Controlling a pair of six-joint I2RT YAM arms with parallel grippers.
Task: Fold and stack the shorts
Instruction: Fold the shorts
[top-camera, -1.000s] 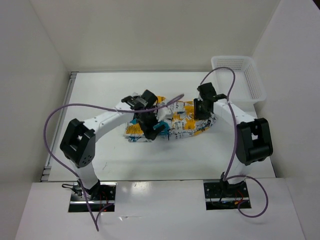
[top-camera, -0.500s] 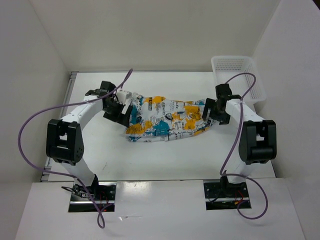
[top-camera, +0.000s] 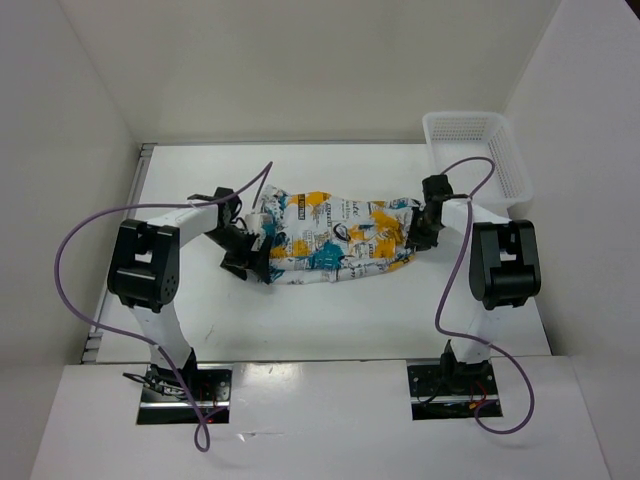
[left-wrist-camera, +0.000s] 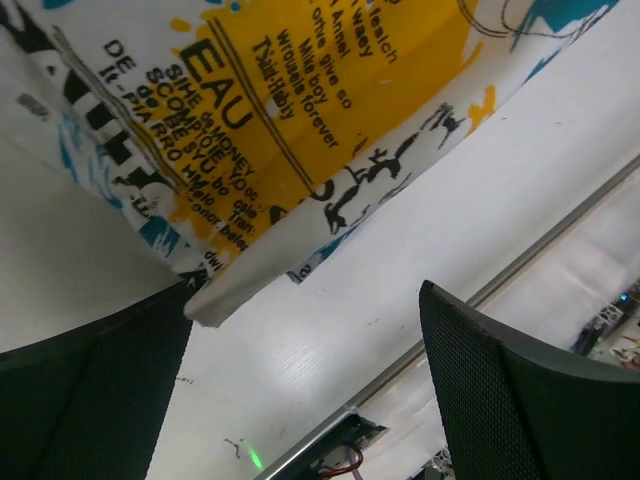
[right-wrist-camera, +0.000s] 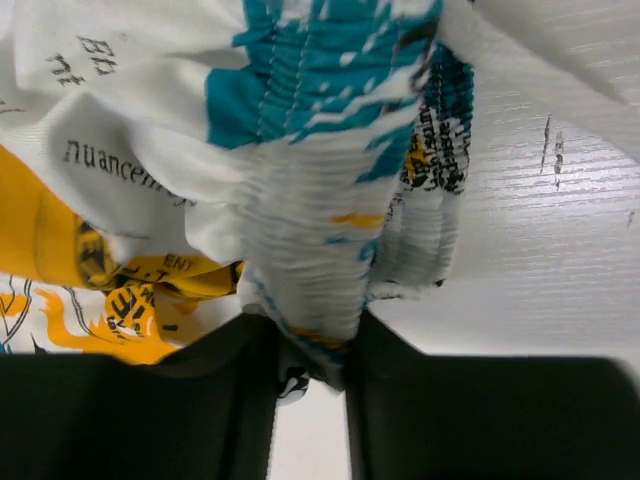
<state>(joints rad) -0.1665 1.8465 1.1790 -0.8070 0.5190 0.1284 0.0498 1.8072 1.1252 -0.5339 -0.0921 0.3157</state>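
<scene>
Left gripper (top-camera: 255, 258): jaws spread wide, holding nothing, low at the left hem of the soft white fabric shorts (top-camera: 335, 240) printed in yellow-orange, teal and black. The shorts lie mid-table on the white tabletop (top-camera: 330, 310), long axis left-right, hem end left, gathered elastic waistband right. Likely light, limp and prone to sag; best taken at hem corners and waistband. Right gripper (right-wrist-camera: 310, 365): pinched closed on the waistband.

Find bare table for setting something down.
Free: the white table's near strip between the printed fabric shorts and the arm bases, and the far strip behind them. Crowded: mid-table at the left gripper and right gripper; white mesh basket far right.
</scene>
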